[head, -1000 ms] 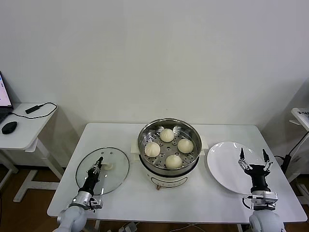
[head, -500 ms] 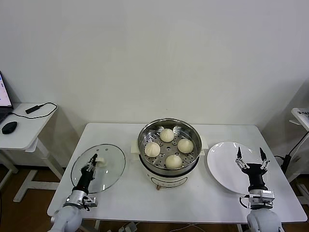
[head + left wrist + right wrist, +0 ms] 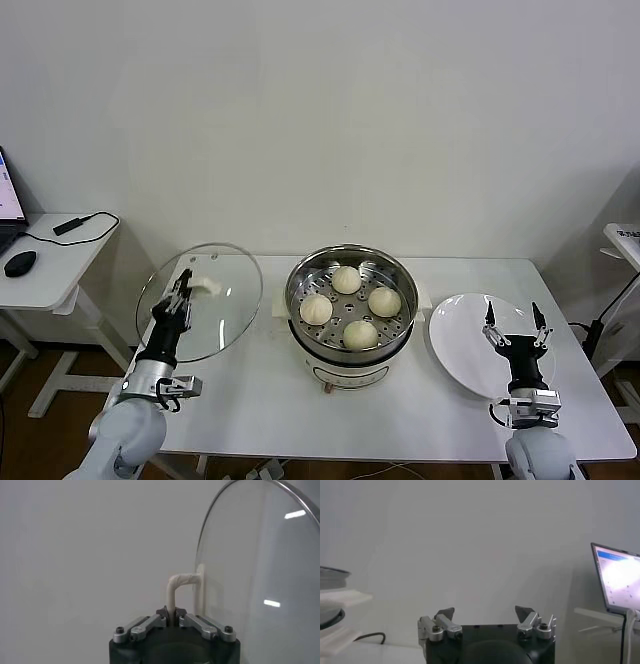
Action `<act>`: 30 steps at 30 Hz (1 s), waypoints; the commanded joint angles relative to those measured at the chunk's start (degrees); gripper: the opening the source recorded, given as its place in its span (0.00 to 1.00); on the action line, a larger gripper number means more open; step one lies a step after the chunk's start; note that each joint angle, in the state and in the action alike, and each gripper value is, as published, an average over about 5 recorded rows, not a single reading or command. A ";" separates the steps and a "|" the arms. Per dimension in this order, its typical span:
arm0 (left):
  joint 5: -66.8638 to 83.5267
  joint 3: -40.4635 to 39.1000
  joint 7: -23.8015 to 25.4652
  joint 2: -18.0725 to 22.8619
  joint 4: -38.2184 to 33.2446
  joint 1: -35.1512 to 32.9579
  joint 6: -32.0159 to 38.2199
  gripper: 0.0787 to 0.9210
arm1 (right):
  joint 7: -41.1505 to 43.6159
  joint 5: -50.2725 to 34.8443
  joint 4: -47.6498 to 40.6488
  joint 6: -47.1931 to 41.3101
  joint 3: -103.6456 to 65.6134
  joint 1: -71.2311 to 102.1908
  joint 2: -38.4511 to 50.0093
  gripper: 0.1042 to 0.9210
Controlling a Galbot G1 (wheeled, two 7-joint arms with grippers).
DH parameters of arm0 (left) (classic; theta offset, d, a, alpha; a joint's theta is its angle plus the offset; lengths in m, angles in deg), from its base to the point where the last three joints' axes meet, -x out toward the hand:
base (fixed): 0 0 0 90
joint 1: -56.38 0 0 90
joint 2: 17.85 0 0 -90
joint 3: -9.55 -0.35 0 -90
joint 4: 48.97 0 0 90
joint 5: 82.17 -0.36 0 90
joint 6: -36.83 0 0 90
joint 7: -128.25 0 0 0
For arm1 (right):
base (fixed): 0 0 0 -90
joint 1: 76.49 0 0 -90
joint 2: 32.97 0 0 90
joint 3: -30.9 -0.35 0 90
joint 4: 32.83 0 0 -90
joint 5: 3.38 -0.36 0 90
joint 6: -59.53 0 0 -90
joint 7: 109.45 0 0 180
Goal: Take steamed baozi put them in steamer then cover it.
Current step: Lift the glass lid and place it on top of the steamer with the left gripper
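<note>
Left claw [image 3: 180, 296] level, pinching cover [image 3: 200, 302] handle; right claw [image 3: 511, 323] level, spread.

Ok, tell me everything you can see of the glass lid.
The round clear glass lid has a thin metal rim and a white oblong handle at its centre. It is lifted off the white table, held roughly level, left of the shiny steel steamer. Only the left gripper touches it, fingers shut on the handle.

You face a plain white wall [image 3: 330, 110] behind the white table [image 3: 260, 395]. Left of that table stands a smaller white desk [image 3: 45, 270] on brown floor [image 3: 20, 375].
</note>
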 commanded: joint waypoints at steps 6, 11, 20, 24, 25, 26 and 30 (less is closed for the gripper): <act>-6.47 -22.07 12.59 1.76 -16.90 9.63 -16.69 0.13 | -0.34 0.77 -0.88 -0.30 0.91 -1.10 -1.02 0.88; -9.33 -29.65 15.66 4.28 -12.71 14.63 -19.79 0.13 | -0.19 0.51 -0.78 -2.81 1.26 -1.22 -0.62 0.88; -15.63 -38.19 19.74 11.42 -5.51 20.91 -26.25 0.13 | 0.22 -0.50 -1.84 -7.01 1.73 -2.12 0.39 0.88; -19.42 -39.40 22.69 13.74 -3.81 21.67 -28.16 0.13 | 0.16 -0.34 -2.69 -6.86 2.11 -2.78 0.08 0.88; -20.04 -39.53 23.28 14.18 -3.44 21.83 -28.48 0.13 | 0.15 -0.30 -2.88 -6.78 2.22 -2.90 -0.01 0.88; -20.52 -39.63 23.71 14.55 -3.01 22.05 -28.77 0.13 | 0.15 -0.26 -3.06 -6.72 2.31 -3.02 -0.10 0.88; -21.74 -40.28 24.75 16.13 -0.53 23.40 -29.74 0.13 | 0.12 -0.01 -3.85 -6.39 2.49 -3.49 -0.49 0.88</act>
